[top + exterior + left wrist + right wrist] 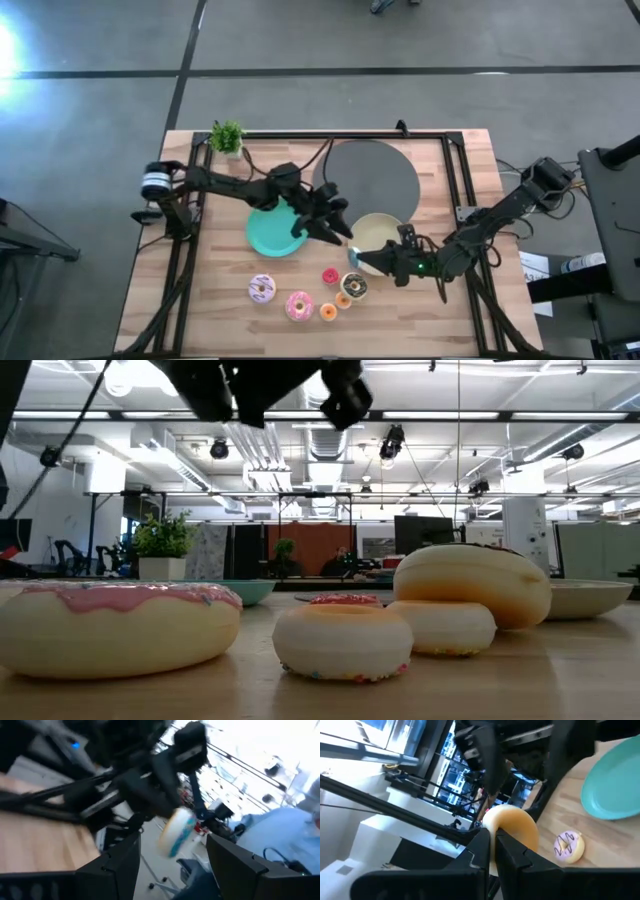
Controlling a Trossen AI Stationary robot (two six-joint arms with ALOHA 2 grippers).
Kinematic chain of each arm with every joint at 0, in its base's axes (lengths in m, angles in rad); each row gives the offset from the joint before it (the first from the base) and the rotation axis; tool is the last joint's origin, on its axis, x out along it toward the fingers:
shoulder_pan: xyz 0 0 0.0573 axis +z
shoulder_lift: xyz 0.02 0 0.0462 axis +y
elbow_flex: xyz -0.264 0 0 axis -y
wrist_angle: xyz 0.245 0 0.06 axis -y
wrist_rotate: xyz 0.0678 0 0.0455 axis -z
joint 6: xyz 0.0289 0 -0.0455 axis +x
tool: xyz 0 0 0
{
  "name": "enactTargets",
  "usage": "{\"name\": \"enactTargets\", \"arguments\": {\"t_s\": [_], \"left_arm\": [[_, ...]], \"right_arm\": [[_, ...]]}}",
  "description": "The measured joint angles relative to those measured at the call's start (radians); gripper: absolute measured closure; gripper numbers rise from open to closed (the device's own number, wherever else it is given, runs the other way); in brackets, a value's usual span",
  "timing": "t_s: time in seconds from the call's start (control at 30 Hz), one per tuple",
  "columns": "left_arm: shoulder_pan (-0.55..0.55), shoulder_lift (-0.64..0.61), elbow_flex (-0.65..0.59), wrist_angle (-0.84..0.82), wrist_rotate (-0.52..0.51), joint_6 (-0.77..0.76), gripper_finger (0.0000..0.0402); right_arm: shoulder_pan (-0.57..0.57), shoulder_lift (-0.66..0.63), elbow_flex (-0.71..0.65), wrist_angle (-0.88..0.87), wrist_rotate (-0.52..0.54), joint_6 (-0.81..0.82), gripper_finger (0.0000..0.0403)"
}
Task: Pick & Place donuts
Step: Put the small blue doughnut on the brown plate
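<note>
My right gripper is shut on a pale donut with teal-blue icing, beside the near-left rim of the pale-yellow plate. My left gripper is open and hangs between the teal plate and the held donut, which faces it in the left wrist view. On the table near the front lie the lilac-white donut, the pink-iced donut, the chocolate donut, a red tiny one and two orange tiny ones. My right gripper pinches the donut's ring between its two fingers, which close on one side of the ring. It comes from the table's right, held level. The donut stands on edge and is lifted clear of the table.
A large grey round plate lies at the far middle and a small potted plant at the far left corner. Black frame rails run along the table's sides. The low view shows the front donuts close up, the pink-iced one nearest.
</note>
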Motion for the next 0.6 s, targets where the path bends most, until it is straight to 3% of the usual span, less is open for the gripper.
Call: {"name": "enactTargets", "arguments": {"t_s": [0.2, 0.6], "left_arm": [[-0.007, 0.05, 0.08, 0.005, 0.013, 0.13, 0.0201], [-0.011, 0.118, 0.148, 0.0, 0.087, 0.105, 0.0201]], "right_arm": [[-0.001, -0.016, -0.007, 0.0, 0.0, -0.003, 0.039], [-0.01, -0.029, -0.007, -0.029, 0.031, 0.001, 0.039]]}}
